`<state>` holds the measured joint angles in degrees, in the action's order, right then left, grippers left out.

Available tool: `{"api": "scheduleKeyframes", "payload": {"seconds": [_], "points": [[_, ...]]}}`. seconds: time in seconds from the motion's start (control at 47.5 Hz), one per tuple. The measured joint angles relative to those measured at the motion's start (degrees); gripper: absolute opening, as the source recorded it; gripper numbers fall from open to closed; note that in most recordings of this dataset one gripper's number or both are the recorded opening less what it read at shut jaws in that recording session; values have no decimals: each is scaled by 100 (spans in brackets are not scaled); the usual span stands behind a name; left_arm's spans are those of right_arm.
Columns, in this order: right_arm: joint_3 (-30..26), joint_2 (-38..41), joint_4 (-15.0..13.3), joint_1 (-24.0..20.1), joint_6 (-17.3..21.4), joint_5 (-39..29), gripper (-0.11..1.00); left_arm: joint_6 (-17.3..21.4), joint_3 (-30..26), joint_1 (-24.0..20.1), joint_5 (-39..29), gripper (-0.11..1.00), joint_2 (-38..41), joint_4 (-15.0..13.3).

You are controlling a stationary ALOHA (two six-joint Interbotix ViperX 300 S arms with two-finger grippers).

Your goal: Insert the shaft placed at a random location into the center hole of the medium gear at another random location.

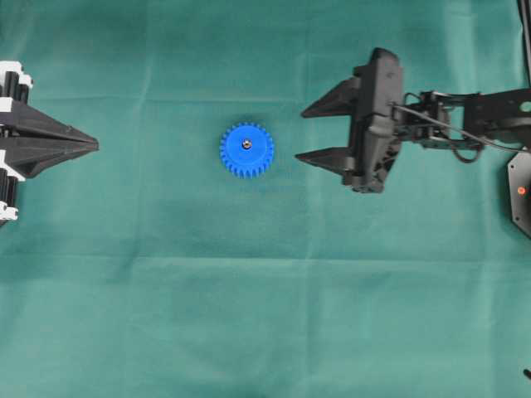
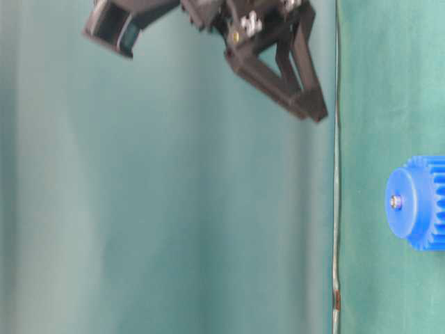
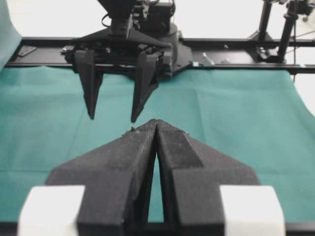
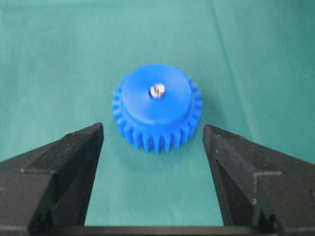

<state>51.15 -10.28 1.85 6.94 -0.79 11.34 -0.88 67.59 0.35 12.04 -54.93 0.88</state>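
In the right wrist view, the two black fingers [image 4: 59,172] of the right gripper [image 4: 152,162] stand nearest to the camera, wide apart, with nothing between them. Just beyond their tips, the medium gear [image 4: 156,108] lies flat on the green cloth [image 4: 59,59]. It is bright blue, with small teeth all around the rim and a raised round hub. The shaft [image 4: 157,90] sits upright in the center hole; only its silvery top shows, and the hole itself is filled and hidden by it.

In the left wrist view, the left gripper [image 3: 156,129] is closest, its two dark fingers pressed together at the tips and holding nothing. Behind it, across the cloth, the right gripper hangs above the table with its fingers pointing down.

From overhead, the gear rests near the middle of the cloth, between the two grippers and apart from both; the right gripper [image 1: 305,134] is the nearer one, and the left gripper [image 1: 91,145] stays at the left edge.

No brand, label or readable writing shows on any object.
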Motion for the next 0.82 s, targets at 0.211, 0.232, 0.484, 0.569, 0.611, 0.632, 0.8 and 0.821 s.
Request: {"api": "scheduleKeyframes", "payload": {"seconds": [0.211,0.232,0.484,0.569,0.611,0.632,0.8,0.821], "points": [[422,-475,26,9,0,0,81,0,0,0,0,0,0,-9],[457,-519,35,9,0,0,81,0,0,0,0,0,0,0],[800,-993,44,0,0,-132,81,0,0,0,0,0,0,0],[861,-1081,53,9,0,-158,81,0,0,0,0,0,0,0],[870,-1107,53,0,0,-167,81,9,0,0,0,0,0,0],[879,-1116,53,0,0,-176,81,0,0,0,0,0,0,-9],[888,-1143,53,0,0,-193,81,0,0,0,0,0,0,-9],[888,-1134,53,9,0,-193,81,0,0,0,0,0,0,-9]]}}
